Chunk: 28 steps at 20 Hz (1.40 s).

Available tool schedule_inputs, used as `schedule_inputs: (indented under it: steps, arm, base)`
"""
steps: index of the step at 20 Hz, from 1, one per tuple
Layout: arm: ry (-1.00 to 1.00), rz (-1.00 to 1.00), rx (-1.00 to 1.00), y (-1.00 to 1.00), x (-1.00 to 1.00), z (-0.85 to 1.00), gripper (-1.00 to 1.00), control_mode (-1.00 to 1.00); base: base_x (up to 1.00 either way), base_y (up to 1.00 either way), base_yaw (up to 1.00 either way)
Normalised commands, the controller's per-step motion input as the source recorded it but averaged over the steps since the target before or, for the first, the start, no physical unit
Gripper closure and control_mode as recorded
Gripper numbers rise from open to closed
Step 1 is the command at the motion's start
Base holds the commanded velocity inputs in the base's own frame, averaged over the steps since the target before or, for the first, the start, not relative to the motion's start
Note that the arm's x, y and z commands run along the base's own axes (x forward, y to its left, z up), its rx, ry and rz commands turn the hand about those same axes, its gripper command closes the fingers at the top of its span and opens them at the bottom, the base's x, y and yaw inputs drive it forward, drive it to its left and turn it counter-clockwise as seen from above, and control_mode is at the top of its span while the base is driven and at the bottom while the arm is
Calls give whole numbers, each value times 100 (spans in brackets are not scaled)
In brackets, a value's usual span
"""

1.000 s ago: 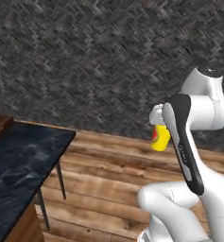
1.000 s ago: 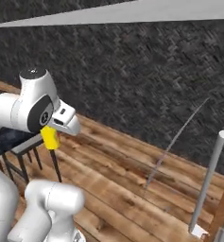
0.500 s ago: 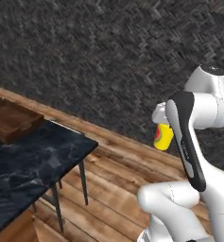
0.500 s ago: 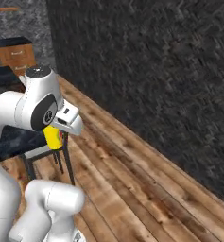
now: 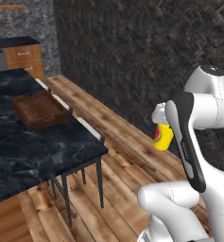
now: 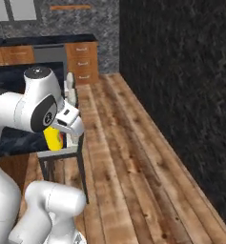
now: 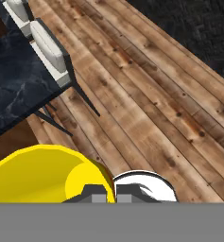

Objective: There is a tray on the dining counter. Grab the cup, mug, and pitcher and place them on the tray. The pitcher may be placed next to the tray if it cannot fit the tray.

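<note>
Yellow cup (image 5: 164,137) with red mark, apparently pinched by gripper (image 7: 111,194).

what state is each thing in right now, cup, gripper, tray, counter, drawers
cup: yellow, held off the floor in the gripper, upright
gripper: shut on the cup, over the wooden floor, beside the dining counter
tray: flat on the dining counter, nothing in it
dining counter: bare marble around the tray
drawers: shut
</note>
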Motion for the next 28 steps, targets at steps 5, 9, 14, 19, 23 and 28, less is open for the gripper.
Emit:
schedule_inputs:
  steps: [5,9,14,19,23,28]
  arm:
    - [0,0,0,0,0,0,100,100]
    - [0,0,0,0,0,0,100,100]
    - [0,0,0,0,0,0,100,100]
    - [0,0,0,0,0,0,100,100]
    - [0,0,0,0,0,0,100,100]
    - [0,0,0,0,0,0,100,100]
  base:
    - [34,-66,64]
    - [33,-68,63]
    - [28,-69,59]
    - [38,-68,51]
    - [54,-80,45]
    - [55,-99,42]
